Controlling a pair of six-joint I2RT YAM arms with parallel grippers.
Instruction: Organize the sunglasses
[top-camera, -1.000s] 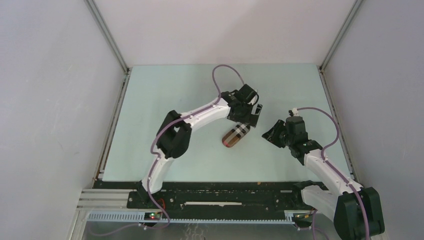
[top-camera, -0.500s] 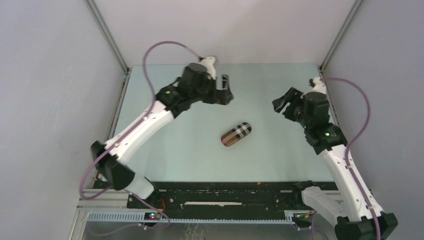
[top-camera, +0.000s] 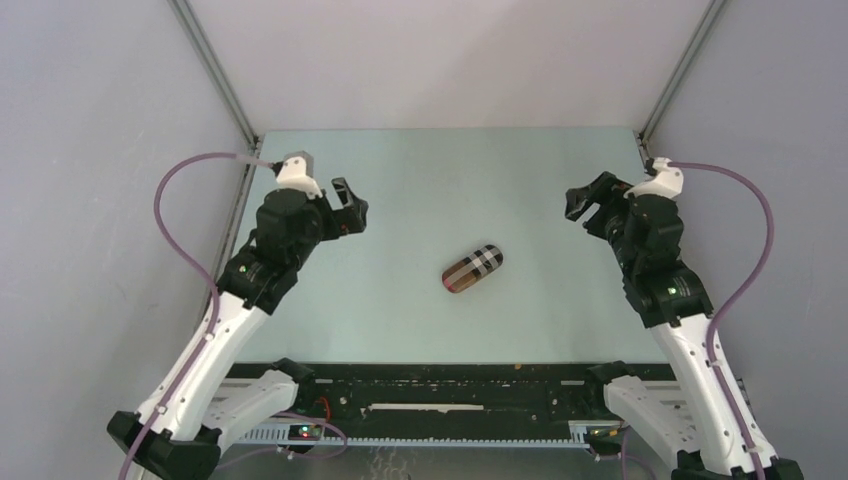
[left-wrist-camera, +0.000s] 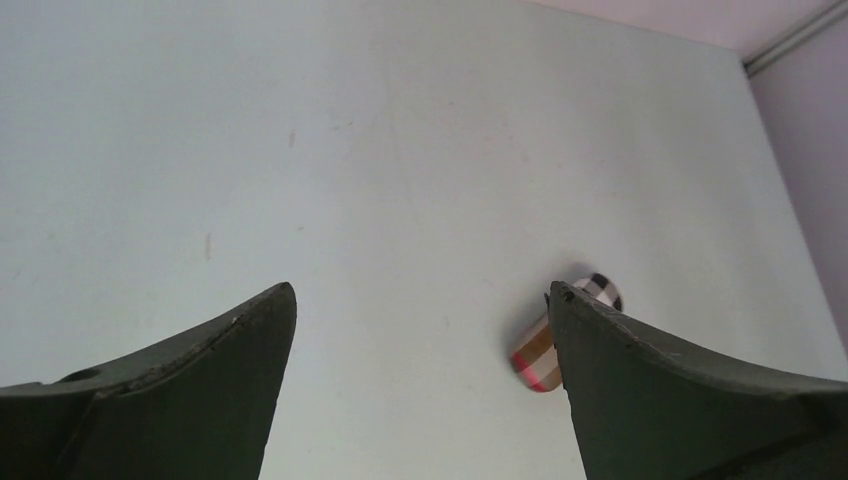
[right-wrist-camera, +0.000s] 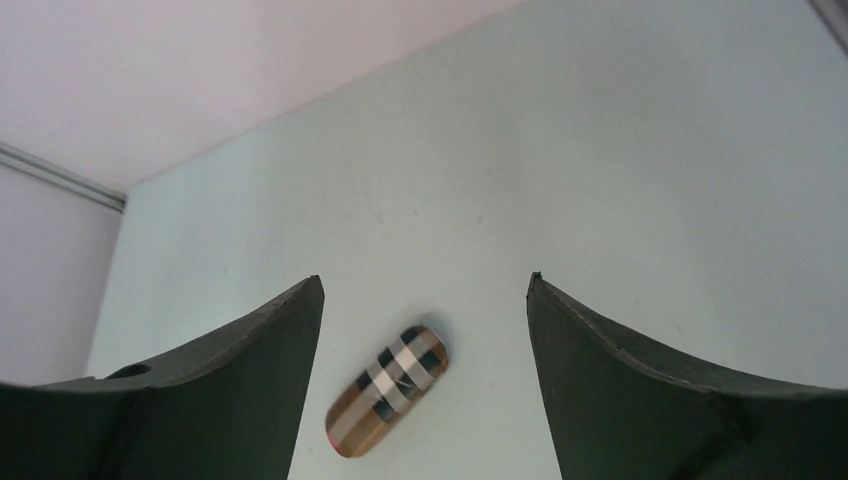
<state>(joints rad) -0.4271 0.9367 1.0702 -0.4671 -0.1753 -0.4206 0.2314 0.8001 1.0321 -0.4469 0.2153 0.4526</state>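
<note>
The sunglasses are out of view in every frame. A brown oblong case with plaid stripes (top-camera: 472, 269) lies closed on the pale green table, alone near the middle. My left gripper (top-camera: 350, 205) hangs open, well to the left of the case, with nothing between its fingers. My right gripper (top-camera: 585, 203) is open and empty, off to the right of the case. The left wrist view (left-wrist-camera: 422, 290) shows the case (left-wrist-camera: 537, 355) partly behind the right finger. The right wrist view (right-wrist-camera: 425, 278) shows the case (right-wrist-camera: 385, 390) far below, between the fingers.
Grey enclosure walls stand close on the left, back and right of the table (top-camera: 400, 170). A black rail (top-camera: 440, 395) with the arm bases runs along the near edge.
Both arms have drawn back from the case, the left one up and away to the left, the right one to the right. The right jaws have spread wider. The case has stayed put.
</note>
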